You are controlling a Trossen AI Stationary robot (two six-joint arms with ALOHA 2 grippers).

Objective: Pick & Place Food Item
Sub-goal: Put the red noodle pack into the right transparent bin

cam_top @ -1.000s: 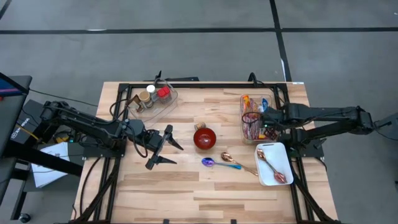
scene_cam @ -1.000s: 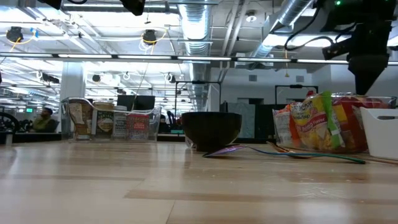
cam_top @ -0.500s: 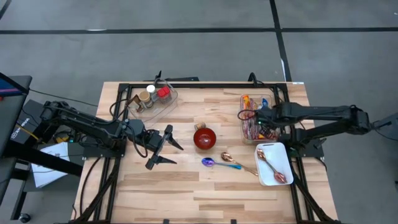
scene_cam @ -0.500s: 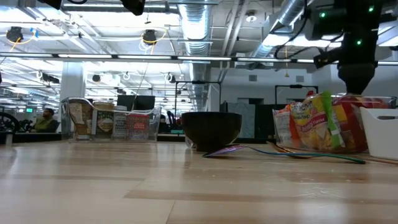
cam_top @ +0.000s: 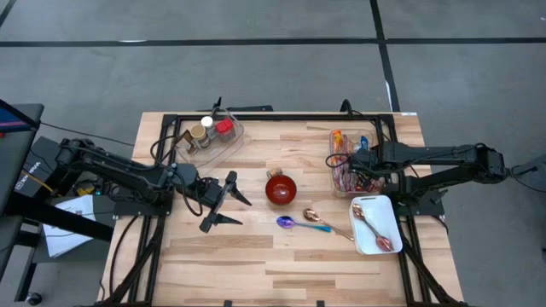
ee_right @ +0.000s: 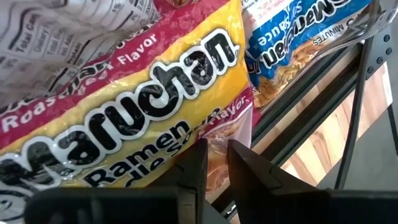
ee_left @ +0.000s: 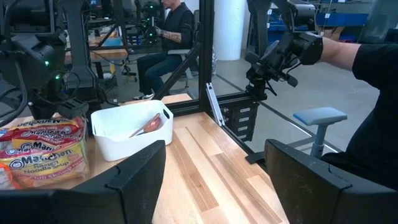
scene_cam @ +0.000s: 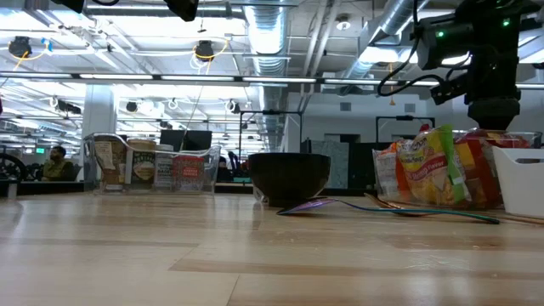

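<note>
The right pincer [cam_top: 352, 161] hangs over the clear bin [cam_top: 367, 136] of ramen packets [scene_cam: 433, 166] at the right rear of the bench [cam_top: 256, 256], its fingers nearly closed with a narrow gap, gripping a yellow packet [ee_right: 124, 118]. The left pincer [cam_top: 223, 201] rests spread wide and empty, left of the dark red bowl [cam_top: 281, 189].

Even overhead light falls on the wooden table [cam_top: 256, 247], leaving only soft, faint shadows beside the dark bowl [cam_top: 281, 189]. At table height, ceiling lamps behind the bowl [scene_cam: 289, 177] glare white, and the nearest boards blur.
</note>
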